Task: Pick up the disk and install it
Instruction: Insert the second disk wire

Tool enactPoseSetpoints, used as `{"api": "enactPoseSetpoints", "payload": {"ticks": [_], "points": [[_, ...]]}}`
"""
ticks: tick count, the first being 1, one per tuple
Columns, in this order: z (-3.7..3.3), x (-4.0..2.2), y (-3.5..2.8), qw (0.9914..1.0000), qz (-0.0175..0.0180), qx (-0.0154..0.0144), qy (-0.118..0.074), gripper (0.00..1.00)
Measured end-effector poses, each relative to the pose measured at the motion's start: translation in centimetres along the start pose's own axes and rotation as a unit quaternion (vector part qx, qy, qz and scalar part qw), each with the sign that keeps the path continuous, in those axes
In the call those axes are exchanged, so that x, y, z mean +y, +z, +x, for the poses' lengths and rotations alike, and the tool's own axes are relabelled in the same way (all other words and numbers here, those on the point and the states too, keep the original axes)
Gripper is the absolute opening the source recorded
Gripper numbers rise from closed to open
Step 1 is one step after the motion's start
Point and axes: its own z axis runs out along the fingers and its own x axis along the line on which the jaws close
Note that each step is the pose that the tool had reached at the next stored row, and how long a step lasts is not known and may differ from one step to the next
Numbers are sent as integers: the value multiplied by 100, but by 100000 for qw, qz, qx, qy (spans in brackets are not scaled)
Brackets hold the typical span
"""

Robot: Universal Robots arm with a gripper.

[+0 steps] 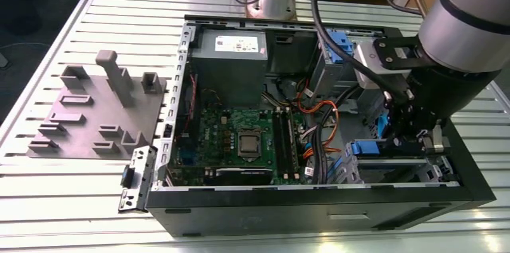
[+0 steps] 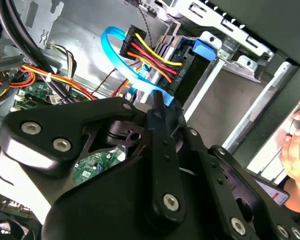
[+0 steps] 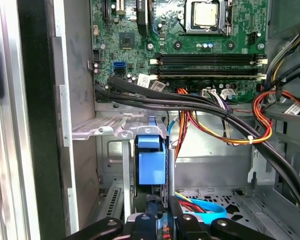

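Gripper (image 3: 160,220) part open at the disk (image 3: 151,162), already seated in the drive bay (image 3: 97,129); nearby cables (image 3: 215,125) could snag, or misalignment jam its blue frame.

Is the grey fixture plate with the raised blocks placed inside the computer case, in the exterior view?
No. The grey fixture plate lies on the slatted table, outside the computer case, on the exterior view's left.
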Motion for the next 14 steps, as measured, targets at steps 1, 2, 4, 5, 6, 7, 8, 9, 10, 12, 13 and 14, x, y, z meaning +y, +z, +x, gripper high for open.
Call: {"api": "enactPoseSetpoints", "payload": {"ticks": [1, 2, 4, 5, 6, 7, 8, 9, 10, 12, 13, 14], "points": [[-1, -4, -24, 100000, 1, 8, -2, 24], [-2, -7, -47, 100000, 0, 0, -1, 24], [-7, -14, -92, 100000, 1, 3, -7, 24], [-8, -15, -100, 100000, -1, 2, -8, 24], [-8, -15, -99, 100000, 2, -11, -1, 24], [-8, -15, -99, 100000, 2, -11, -2, 22], [-8, -15, -99, 100000, 1, -15, -2, 15], [-8, -15, -100, 100000, 0, -12, -1, 11], [-8, -15, -100, 100000, -1, -7, -1, 11], [-8, -15, -101, 100000, 1, -8, -2, 11], [-8, -15, -100, 100000, 1, -13, 0, 11], [-8, -15, -100, 100000, 1, -16, 2, 11]]}}
